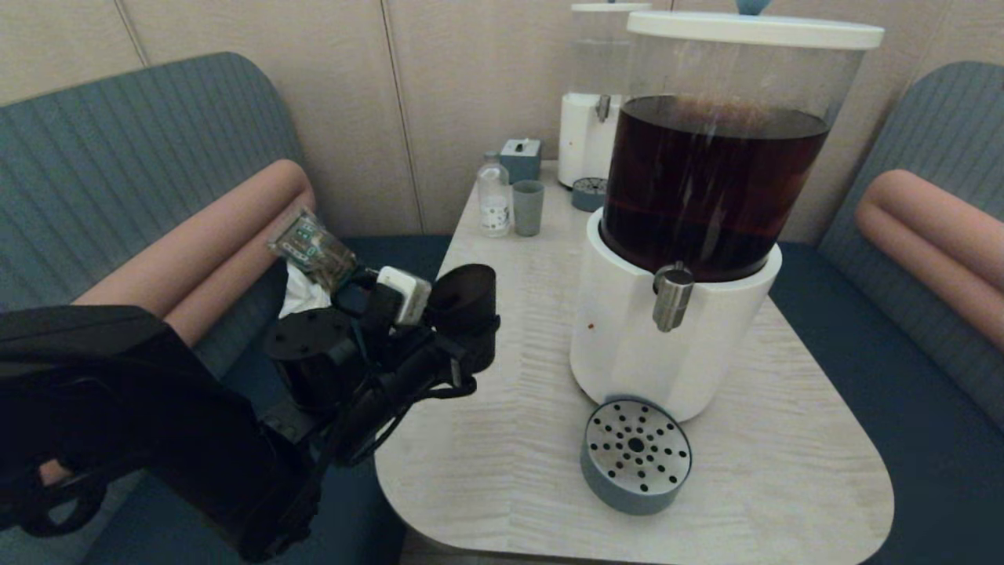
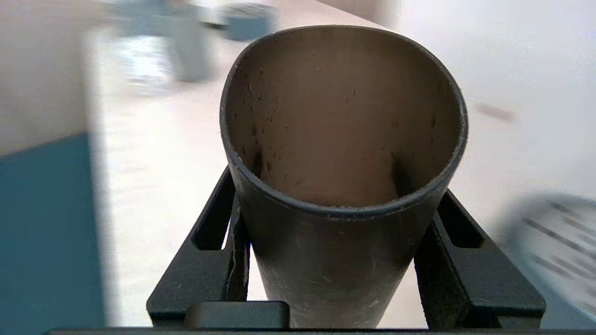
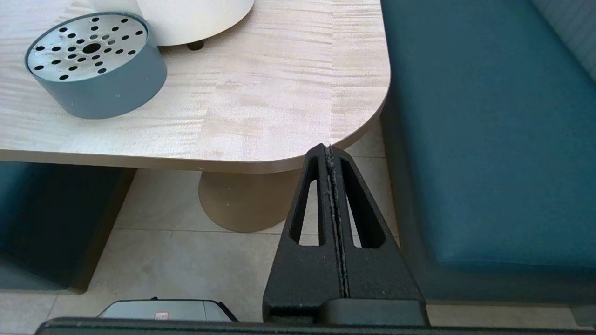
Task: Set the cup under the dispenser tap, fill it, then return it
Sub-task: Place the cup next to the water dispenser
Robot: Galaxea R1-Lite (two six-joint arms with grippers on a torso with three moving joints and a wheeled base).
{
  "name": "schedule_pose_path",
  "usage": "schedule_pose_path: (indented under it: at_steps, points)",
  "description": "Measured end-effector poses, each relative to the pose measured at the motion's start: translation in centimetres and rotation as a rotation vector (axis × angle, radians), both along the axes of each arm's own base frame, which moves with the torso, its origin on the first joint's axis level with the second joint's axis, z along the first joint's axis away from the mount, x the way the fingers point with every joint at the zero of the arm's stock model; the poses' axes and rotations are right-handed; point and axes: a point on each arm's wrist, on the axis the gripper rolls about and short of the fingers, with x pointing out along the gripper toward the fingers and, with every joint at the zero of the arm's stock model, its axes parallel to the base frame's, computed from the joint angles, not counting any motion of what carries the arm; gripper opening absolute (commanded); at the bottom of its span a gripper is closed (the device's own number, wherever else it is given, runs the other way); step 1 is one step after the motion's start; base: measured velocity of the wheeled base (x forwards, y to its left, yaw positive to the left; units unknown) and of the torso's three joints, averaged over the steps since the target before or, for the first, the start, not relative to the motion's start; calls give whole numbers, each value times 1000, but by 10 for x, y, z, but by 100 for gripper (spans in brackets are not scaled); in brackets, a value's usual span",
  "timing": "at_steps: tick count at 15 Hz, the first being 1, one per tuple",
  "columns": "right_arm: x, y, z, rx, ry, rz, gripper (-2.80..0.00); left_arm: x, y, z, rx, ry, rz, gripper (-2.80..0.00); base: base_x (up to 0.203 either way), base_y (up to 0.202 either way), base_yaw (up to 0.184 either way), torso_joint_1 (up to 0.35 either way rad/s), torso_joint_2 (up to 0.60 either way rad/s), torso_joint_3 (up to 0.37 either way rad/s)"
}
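Observation:
My left gripper [image 1: 471, 333] is shut on the dark smoky cup [image 1: 465, 308], held above the table's left edge, left of the big dispenser. In the left wrist view the empty cup [image 2: 342, 153] fills the middle, a black finger pressed on either side of its wall. The steel dispenser tap [image 1: 672, 296] sticks out of the white base under the tank of dark brown liquid, well to the cup's right. Below the tap sits the grey-blue drip tray [image 1: 635, 455] with a perforated steel top. My right gripper [image 3: 329, 151] hangs shut and empty below the table's front right corner.
At the table's back stand a small clear bottle [image 1: 493, 196], a pale grey-green cup [image 1: 528, 208], a blue-grey box [image 1: 521, 159] and a smaller white dispenser [image 1: 594, 125] with its own drip tray [image 1: 589, 193]. Teal benches with pink bolsters flank the table [image 1: 510, 439].

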Motion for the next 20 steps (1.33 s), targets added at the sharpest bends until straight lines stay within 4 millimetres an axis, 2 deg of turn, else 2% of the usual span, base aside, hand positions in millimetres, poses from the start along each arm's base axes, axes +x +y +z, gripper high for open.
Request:
schedule_pose_path:
  at_steps: [4, 9, 13, 20]
  points:
    - [0, 0, 0, 0, 0, 0, -280, 47, 15, -10, -29, -28, 140, -280, 0, 0, 0, 0, 0, 0]
    - [0, 0, 0, 0, 0, 0, -280, 96, 13, -34, -48, -62, 202, -280, 0, 0, 0, 0, 0, 0]
    - [0, 0, 0, 0, 0, 0, -280, 115, 8, -54, -41, -44, 209, -280, 0, 0, 0, 0, 0, 0]
    - [0, 0, 0, 0, 0, 0, -280, 126, 4, -70, -38, -35, 212, -280, 0, 0, 0, 0, 0, 0]
